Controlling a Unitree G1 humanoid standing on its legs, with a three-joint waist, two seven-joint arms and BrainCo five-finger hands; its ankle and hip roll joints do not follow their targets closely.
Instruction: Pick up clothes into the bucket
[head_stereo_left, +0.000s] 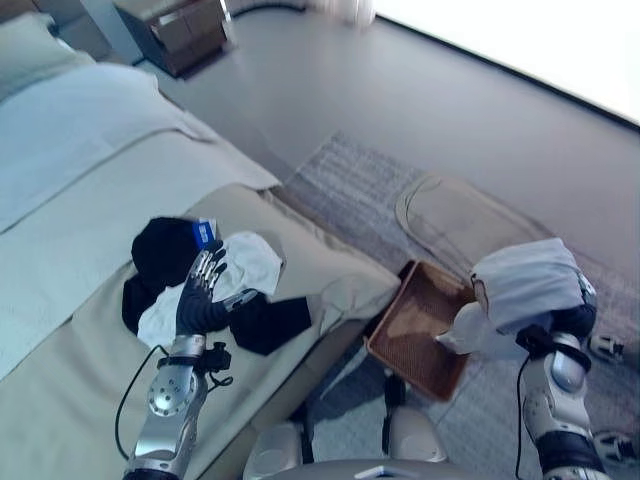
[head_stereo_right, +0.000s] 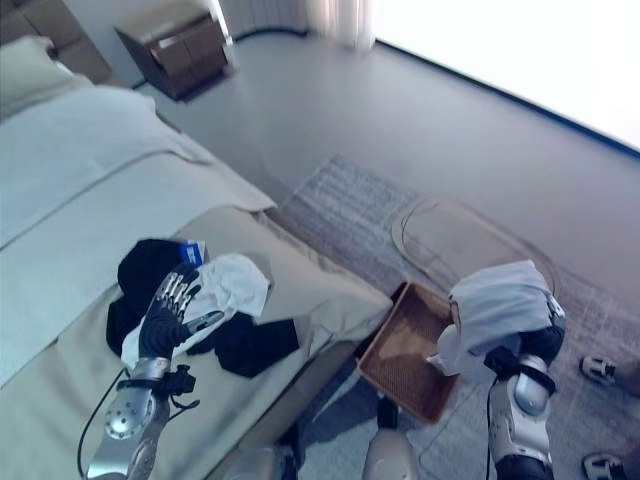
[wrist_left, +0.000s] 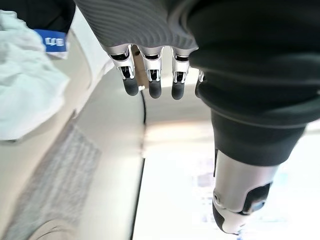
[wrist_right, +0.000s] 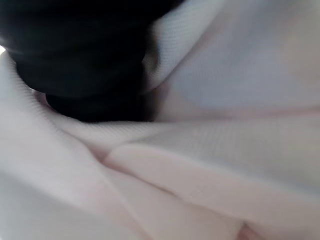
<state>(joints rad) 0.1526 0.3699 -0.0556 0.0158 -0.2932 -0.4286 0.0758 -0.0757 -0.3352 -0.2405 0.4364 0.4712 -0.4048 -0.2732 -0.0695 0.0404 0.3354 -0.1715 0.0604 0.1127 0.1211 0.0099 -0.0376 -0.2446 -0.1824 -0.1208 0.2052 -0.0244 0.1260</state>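
Note:
A pile of clothes lies on the bed: a white garment over black garments, one with a blue label. My left hand hovers over the pile's near edge, fingers straight and holding nothing. On the floor beside the bed stands the brown woven basket. A second white garment hangs above the basket's right rim, draped over my right hand, whose dark cover shows under the folds.
A dark nightstand stands at the far end of the bed. A grey rug with an oval mat covers the floor past the basket. A person's shoes are at the right edge.

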